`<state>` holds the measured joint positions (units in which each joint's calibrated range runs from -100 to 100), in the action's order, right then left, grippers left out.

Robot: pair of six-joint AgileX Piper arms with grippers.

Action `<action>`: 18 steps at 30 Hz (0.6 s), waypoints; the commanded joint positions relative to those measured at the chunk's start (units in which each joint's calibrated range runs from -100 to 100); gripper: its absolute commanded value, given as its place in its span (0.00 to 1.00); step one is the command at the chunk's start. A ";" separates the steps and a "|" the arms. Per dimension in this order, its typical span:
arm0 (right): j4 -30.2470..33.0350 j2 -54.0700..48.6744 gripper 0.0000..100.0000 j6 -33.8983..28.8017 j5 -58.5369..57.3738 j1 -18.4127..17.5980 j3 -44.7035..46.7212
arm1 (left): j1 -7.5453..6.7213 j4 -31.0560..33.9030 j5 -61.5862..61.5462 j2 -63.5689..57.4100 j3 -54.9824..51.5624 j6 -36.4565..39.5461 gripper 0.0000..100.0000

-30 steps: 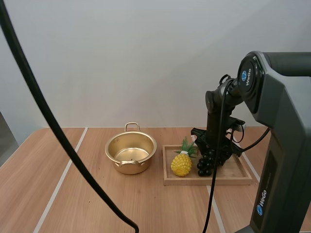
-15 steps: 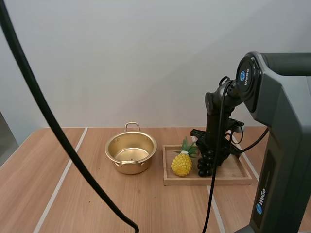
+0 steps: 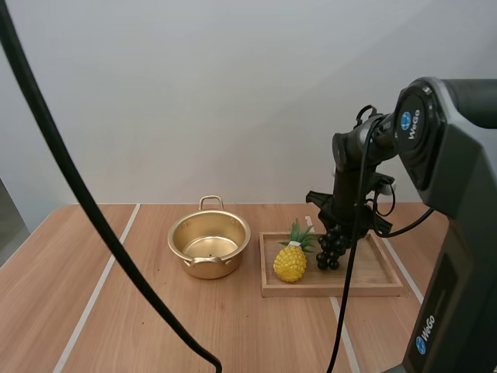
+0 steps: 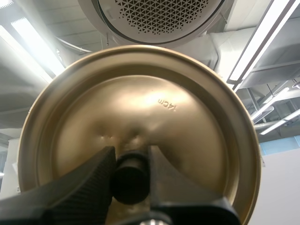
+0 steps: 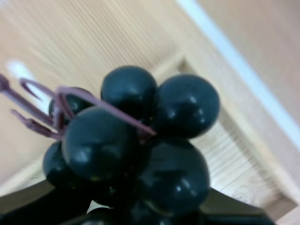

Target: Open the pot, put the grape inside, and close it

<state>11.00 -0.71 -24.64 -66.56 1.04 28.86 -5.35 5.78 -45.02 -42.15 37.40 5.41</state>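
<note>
A: So, from above?
B: The round golden pot (image 3: 210,242) stands open and empty. Beside it the wooden tray (image 3: 334,289) holds a knobbly yellow pineapple (image 3: 290,262), and the right gripper (image 3: 336,231) is clamped on the dark grapes (image 3: 331,250) over that tray.
A: Left wrist?
B: There the left gripper (image 4: 131,161) pinches the black knob (image 4: 130,180) of the brassy lid (image 4: 159,103).
A: Right wrist?
B: Glossy round grapes on purplish stems, with the tray's corner beneath.

Grey arm (image 3: 458,179), blue logo (image 3: 405,123) — perhaps WeGo
</note>
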 commanded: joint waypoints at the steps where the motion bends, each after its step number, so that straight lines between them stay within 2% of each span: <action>1: 0.98 -6.34 0.00 1.87 1.19 0.20 0.21 | -0.03 0.41 1.93 -0.11 0.30 0.44 0.00; 9: 1.25 -22.57 0.00 8.76 1.10 0.20 -3.01 | -0.03 0.41 1.93 -0.11 0.30 0.44 0.00; 14: -1.89 -32.97 0.00 13.59 7.65 0.20 -3.65 | -0.03 0.41 1.93 -0.11 0.30 0.44 0.00; 17: -8.40 -38.78 0.00 23.13 12.46 -0.87 -3.65 | -0.03 0.41 1.93 -0.11 0.30 0.44 0.00; 18: -11.00 -40.22 0.00 28.47 14.31 -1.59 -3.65 | -0.03 0.41 1.93 -0.11 0.30 0.44 0.00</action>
<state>4.53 -37.25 -5.39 -57.35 0.37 25.72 -5.35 5.78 -45.02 -42.15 37.40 5.41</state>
